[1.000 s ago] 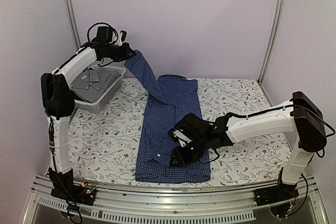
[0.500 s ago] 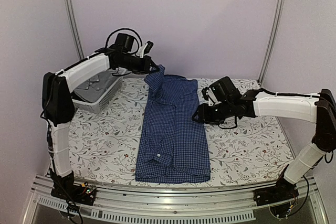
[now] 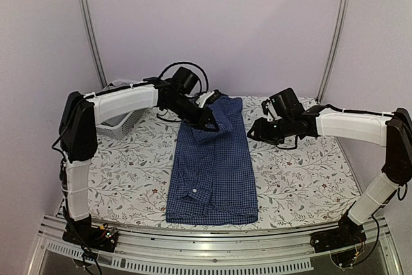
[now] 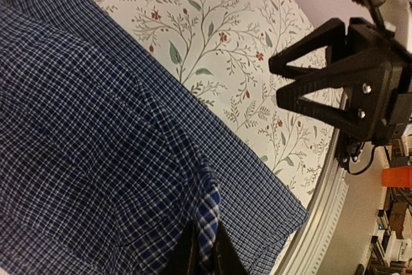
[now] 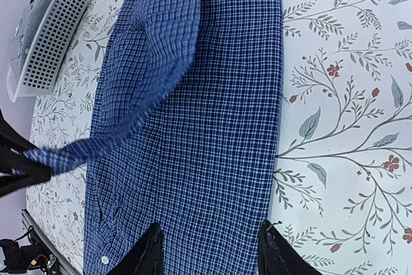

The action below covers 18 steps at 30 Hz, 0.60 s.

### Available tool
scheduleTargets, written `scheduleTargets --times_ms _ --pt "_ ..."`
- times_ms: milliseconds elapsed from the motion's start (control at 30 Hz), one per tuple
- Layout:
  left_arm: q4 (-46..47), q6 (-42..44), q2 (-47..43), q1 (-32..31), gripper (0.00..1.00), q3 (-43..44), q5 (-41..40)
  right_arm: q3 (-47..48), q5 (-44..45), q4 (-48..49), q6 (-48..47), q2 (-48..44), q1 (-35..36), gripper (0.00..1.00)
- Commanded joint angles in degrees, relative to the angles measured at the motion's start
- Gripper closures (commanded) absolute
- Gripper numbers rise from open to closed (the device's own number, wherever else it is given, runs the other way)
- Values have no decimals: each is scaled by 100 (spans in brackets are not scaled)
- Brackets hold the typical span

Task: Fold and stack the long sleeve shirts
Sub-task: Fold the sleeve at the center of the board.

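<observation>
The dark blue checked long sleeve shirt [image 3: 212, 172] lies lengthwise on the table's middle, folded into a narrow strip. My left gripper [image 3: 211, 123] is shut on its sleeve [image 4: 207, 220] and holds it over the shirt's upper part, so the sleeve [image 5: 151, 62] hangs across the body. My right gripper [image 3: 253, 134] stands open just off the shirt's right edge, low above it with nothing between the fingers [image 5: 148, 252]. The left wrist view shows the right gripper [image 4: 280, 82] with its jaws apart. Grey cloth [image 5: 27, 20], the grey shirt, lies in the basket.
A white perforated basket [image 3: 119, 119] stands at the back left, partly behind the left arm. The table carries a floral cloth [image 3: 302, 178]. Its metal front rail [image 3: 212, 246] runs along the near edge. Two upright frame posts stand at the back.
My left gripper has carried the sleeve from the back left, rightward and down over the shirt's body. My right gripper left the shirt's front part, moved to the back right and opened wider.
</observation>
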Motion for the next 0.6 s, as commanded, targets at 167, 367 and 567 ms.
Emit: scheduleTargets --times_ms 167,367,567 --pt "-213 -19 -73 -797 90 -631 -340 -224 123 261 -51 151 -50 51" --pt "-15 -221 -32 -1093 90 -612 -411 -257 121 295 -42 164 -50 52" --pt "106 -404 75 -1233 89 -573 -486 -303 166 294 -42 139 -50 51"
